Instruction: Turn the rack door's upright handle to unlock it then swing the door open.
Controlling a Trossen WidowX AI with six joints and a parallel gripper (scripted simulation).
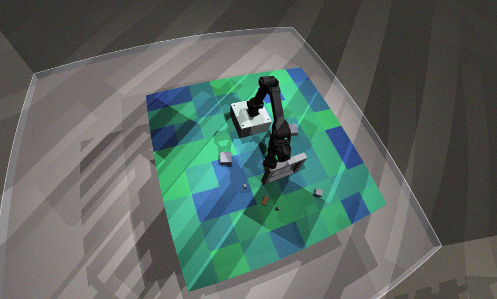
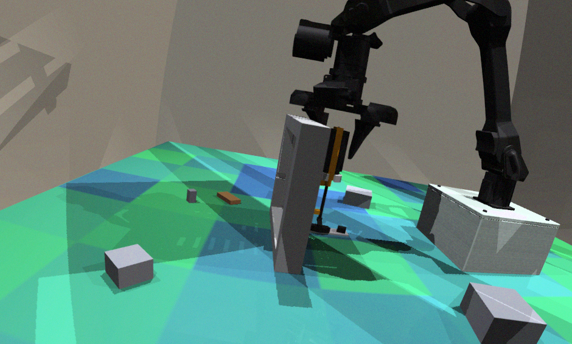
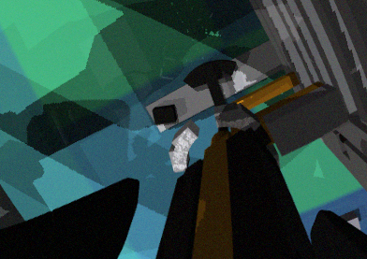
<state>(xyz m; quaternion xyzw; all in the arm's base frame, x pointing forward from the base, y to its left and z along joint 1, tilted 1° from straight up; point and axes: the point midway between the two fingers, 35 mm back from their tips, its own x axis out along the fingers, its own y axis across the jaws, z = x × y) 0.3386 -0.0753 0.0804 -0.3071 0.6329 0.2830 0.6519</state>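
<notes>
The grey rack frame [image 1: 301, 158] [image 2: 295, 196] [image 3: 309, 31] stands upright, and its door looks shut within it. The upright handle [image 2: 336, 148] [image 3: 212, 208], black with an orange strip, stands on the robot's side of the door. A thin rod [image 2: 324, 201] runs below it to a dark foot near the table. My gripper [image 2: 335, 155] [image 3: 227, 208] is open and points down, with one finger on each side of the handle. The wrist view shows gaps between the handle and both fingers. In the exterior view one fingertip is hidden behind the frame. In the top view the arm covers the handle.
Grey boxes stand left of the frame [image 1: 226, 158] [image 2: 358, 196], beyond it [image 1: 318, 192] [image 2: 128, 266] and beside the arm [image 1: 293, 129] [image 2: 501, 317]. An orange block [image 1: 264, 200] [image 2: 228, 197] and small dark block [image 1: 277, 208] [image 2: 191, 195] lie beyond the frame. The pale robot base [image 1: 256, 124] [image 2: 510, 247] is behind the arm.
</notes>
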